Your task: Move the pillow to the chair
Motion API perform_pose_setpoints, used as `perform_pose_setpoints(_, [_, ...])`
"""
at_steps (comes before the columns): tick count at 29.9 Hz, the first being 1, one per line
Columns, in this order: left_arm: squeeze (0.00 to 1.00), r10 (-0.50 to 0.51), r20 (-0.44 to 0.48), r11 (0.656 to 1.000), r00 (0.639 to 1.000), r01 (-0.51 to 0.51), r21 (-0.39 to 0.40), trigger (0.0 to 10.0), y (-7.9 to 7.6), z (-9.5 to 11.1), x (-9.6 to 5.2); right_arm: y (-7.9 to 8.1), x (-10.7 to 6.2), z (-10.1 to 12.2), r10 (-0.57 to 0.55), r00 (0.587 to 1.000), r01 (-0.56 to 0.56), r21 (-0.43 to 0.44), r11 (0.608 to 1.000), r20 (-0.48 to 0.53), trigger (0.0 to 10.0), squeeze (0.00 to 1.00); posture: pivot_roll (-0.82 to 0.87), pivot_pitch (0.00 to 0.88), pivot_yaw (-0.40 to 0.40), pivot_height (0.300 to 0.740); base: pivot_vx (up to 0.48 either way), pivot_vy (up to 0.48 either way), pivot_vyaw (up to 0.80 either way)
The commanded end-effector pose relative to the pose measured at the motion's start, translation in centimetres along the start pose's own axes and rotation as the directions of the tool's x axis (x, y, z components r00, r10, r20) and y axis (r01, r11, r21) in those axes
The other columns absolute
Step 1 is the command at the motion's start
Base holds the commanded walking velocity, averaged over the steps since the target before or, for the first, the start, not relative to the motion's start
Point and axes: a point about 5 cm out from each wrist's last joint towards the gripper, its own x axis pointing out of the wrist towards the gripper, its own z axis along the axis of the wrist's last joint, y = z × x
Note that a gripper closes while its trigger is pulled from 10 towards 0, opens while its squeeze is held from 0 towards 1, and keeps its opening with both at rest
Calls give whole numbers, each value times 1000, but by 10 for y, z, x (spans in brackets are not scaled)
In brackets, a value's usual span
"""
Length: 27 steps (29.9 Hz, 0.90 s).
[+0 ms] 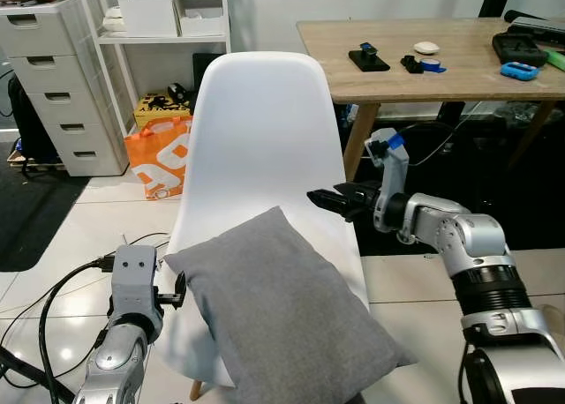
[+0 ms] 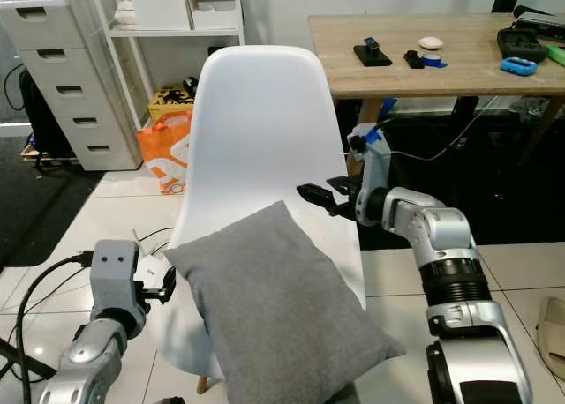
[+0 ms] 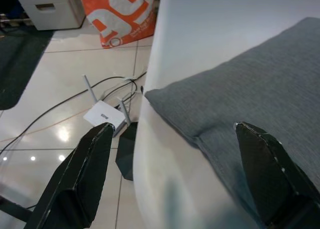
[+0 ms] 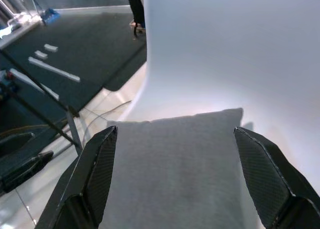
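Both grippers, left (image 1: pixel 177 294) and right (image 1: pixel 328 198), hung released beside the grey pillow (image 1: pixel 282 307), which lay on the white chair (image 1: pixel 265 130), overhanging its front. You would judge it soft, light; pinch a corner.

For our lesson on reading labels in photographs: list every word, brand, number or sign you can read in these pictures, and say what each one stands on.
None can be read for certain.
Orange carrier bag on the floor beside the white plastic chair: large white shapes, cut off and folded, not readable as letters.
Small yellow box under the white shelf unit: dark print, too small to read.
Small white router on the tiles: a label, too blurred to read.
Grey fabric pillow: no text.
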Motion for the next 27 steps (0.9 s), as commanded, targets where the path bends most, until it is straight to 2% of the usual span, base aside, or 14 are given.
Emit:
perform_pose_setpoints(1, [0,22,-29,1000,999,-21,17,10000,6,-4,2,-1,1,-9,-23,1000,23,44,999,16,10000,0,-148,9,-13,586,0,0,0])
perform_pose_setpoints(9, [0,41,-32,999,999,-41,7,10000,7,-3,5,-4,6,-12,-81,996,81,14,997,35,10000,0,-160,12,-17,616,0,0,0])
perform_pose_setpoints(22, [0,59,-47,998,997,-58,13,10000,10,-6,6,-2,11,-21,-98,995,97,12,995,26,10000,0,-161,24,-17,666,0,0,0])
perform_pose_setpoints(27, [0,53,-61,998,997,-52,26,10000,9,-8,6,-3,11,-22,-101,995,101,4,995,23,10000,0,-163,32,-18,686,-469,0,0])
